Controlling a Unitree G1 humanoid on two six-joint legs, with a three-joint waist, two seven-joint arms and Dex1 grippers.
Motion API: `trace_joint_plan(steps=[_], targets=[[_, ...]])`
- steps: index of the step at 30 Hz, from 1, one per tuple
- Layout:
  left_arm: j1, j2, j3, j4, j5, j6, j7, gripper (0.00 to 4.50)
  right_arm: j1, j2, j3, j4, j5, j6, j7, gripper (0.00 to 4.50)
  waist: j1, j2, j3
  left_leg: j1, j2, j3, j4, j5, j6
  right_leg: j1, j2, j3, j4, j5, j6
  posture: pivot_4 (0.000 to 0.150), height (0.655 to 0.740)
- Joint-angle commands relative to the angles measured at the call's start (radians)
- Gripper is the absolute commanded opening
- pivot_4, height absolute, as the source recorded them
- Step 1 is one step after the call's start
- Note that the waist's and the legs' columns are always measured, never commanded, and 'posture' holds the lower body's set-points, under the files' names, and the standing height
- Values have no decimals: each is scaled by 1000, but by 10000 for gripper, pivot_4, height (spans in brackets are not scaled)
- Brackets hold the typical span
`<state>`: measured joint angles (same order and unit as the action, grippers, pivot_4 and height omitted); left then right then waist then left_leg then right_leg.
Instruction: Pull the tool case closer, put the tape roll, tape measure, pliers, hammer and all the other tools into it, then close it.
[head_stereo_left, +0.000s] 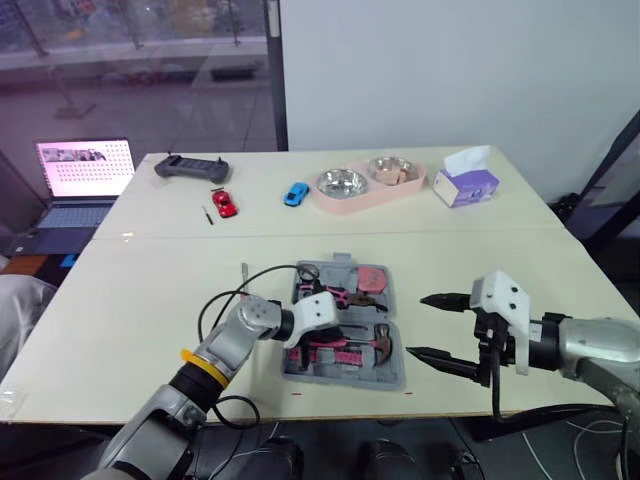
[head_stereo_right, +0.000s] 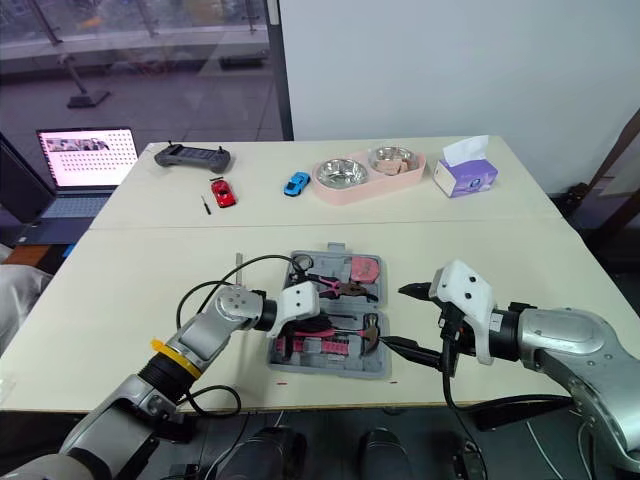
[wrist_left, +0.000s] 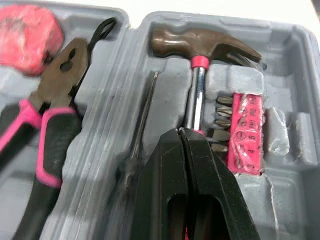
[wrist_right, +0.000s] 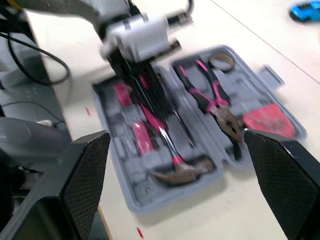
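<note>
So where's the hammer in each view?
Left eye: hammer in the near half of the case, head toward the right arm.
Right eye: same spot.
Left wrist: hammer between the screwdriver and the pink bit holder.
Right wrist: hammer in the case half without the pliers.
Landmark: the pink-handled pliers, in the other case half in all four.

Even, diffuse light is covering the bench (head_stereo_left: 130, 300), leaving only soft shadows. The laptop screen (head_stereo_left: 85, 166) is glowing beyond the far-left corner. The glass wall (head_stereo_left: 130, 60) is carrying faint reflections. Highlights are glinting on the steel bowls (head_stereo_left: 342, 183) and the hammer (wrist_left: 194, 95) shaft.
</note>
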<state>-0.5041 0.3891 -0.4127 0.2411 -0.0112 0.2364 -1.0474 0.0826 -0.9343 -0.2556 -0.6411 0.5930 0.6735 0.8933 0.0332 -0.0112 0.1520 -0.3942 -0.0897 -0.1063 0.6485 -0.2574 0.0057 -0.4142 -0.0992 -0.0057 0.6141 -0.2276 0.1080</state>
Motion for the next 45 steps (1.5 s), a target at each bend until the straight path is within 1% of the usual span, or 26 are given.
trace_joint_plan(steps=[1,4,5,6,8,10,12,14,16,17,18,20,23,24,26,28,31,33,37,41,45], targets=[[-16,55,130,-191,-135,92,-53,409,-3,5,-12,24,-20,-51,10,45000,5,1,2,-2,0,0,0,0,0,-2,0,0,1,0,0,1500,7400],[1,102,264,-329,-288,228,-62,409,8,12,-17,61,-37,-82,20,45000,9,2,2,-8,0,0,0,0,-1,-8,0,0,1,0,0,1500,7400],[29,146,333,-368,-345,253,-83,409,14,15,-24,84,-44,-94,23,45000,8,2,2,-10,0,-1,0,0,-1,-10,0,0,1,0,0,1500,7400],[65,195,384,-398,-370,256,-103,409,25,16,-34,102,-49,-103,27,45000,4,1,2,-11,-1,0,0,0,-1,-11,0,0,1,0,0,1500,7400],[155,294,458,-416,-370,219,-131,409,54,13,-60,130,-58,-121,37,45000,-6,2,3,-10,0,0,-1,0,-1,-11,0,0,0,0,0,1500,7400],[251,375,518,-387,-360,181,-145,409,85,14,-101,149,-56,-132,43,45000,-15,5,4,-9,0,1,-2,0,-1,-11,1,0,1,0,0,1500,7400],[352,436,585,-330,-334,94,-150,409,120,22,-150,177,-56,-144,47,45000,-17,7,6,-10,0,0,-2,0,-1,-11,0,0,1,-1,-3,1500,7400],[447,473,664,-253,-299,-18,-132,409,166,33,-212,215,-60,-164,55,45000,-15,7,6,-10,0,0,-1,0,-1,-11,0,1,0,-2,-4,1500,7400],[511,497,731,-192,-295,-81,-121,5572,206,40,-267,256,-64,-182,64,45000,-12,5,7,-10,0,1,0,0,-1,-9,-1,1,-1,-2,-5,1500,7400],[541,512,772,-159,-308,-82,-126,8374,228,40,-298,283,-62,-190,78,45000,-9,5,8,-10,0,1,0,0,-2,-9,-1,1,-1,-1,-6,1500,7400],[568,525,802,-134,-314,-93,-131,14279,249,41,-323,300,-61,-196,92,45000,-4,4,8,-10,0,1,0,0,-2,-9,-1,1,-1,-1,-6,1500,7400],[624,552,866,-54,-297,-157,-127,23818,295,41,-377,336,-69,-224,124,45000,2,4,8,-10,0,1,0,0,-2,-10,-2,1,-1,-1,-6,1500,7400],[684,574,942,42,-300,-225,-133,40476,330,37,-440,408,-89,-268,148,45000,6,5,9,-10,0,2,-2,0,-2,-11,-2,1,-1,-2,-6,1500,7400],[705,585,962,78,-298,-255,-145,44801,341,34,-452,436,-104,-286,155,45000,6,5,9,-10,0,2,-2,0,-2,-11,-2,1,-1,-2,-6,1500,7400],[735,604,986,143,-282,-325,-154,44801,341,31,-468,498,-128,-317,150,45000,6,4,9,-10,0,2,-2,0,-2,-11,-2,1,-1,-2,-6,1500,7400],[742,611,992,180,-279,-353,-151,44801,324,29,-475,551,-141,-342,147,45000,5,4,9,-10,0,3,-2,-1,-3,-11,-3,1,-1,-2,-6,1500,7400],[727,606,988,175,-307,-328,-147,44801,311,24,-459,584,-144,-364,166,45000,6,5,9,-10,1,4,-1,-2,-5,-10,-4,1,-1,-1,-6,1500,7400],[722,603,979,154,-305,-325,-140,44801,307,28,-447,581,-146,-367,170,45000,4,5,9,-10,1,4,-2,-2,-5,-11,-3,1,-1,-1,-6,1500,7400],[696,584,977,72,-340,-245,-114,44801,295,37,-435,565,-147,-361,158,45000,5,5,9,-10,1,4,-2,-2,-4,-12,-3,1,-1,-1,-6,1500,7400],[693,578,964,16,-340,-203,-90,44801,297,45,-424,539,-150,-349,139,45000,4,5,9,-10,1,4,-2,0,-2,-12,-3,1,-1,-1,-6,1500,7400],[690,562,949,-43,-353,-151,-72,44801,280,59,-427,479,-108,-281,106,45000,4,6,9,-10,1,4,-2,0,-2,-12,-3,1,-1,-1,-6,1500,7400]])
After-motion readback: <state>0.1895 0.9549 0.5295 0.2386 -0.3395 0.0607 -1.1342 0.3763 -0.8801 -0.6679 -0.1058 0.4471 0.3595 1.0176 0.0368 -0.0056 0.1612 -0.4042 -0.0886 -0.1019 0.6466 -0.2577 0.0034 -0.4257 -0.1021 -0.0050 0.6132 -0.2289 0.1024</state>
